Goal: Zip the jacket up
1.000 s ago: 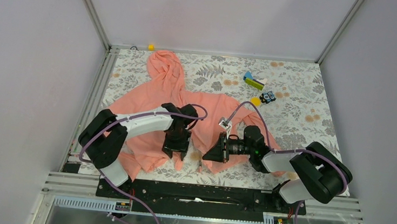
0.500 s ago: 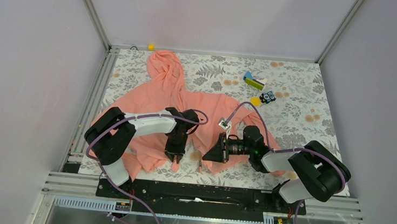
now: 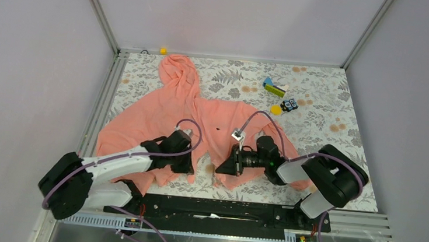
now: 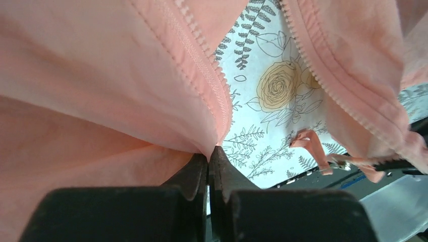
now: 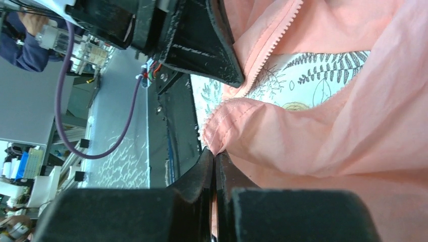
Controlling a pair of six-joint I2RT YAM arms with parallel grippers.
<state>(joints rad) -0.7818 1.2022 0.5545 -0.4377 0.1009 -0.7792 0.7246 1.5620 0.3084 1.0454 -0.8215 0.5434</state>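
So the jacket [image 3: 160,116] lay open on the table [image 3: 322,139], hood at 12 o'clock, zipper [image 4: 200,56] running 6-to-12; left gripper [image 3: 189,167] and right gripper [image 3: 219,167] each pinched one bottom zipper edge, gap between.

Salmon-pink jacket [image 3: 142,120]; white tablecloth [image 3: 322,130] with grey leaves, tan flowers
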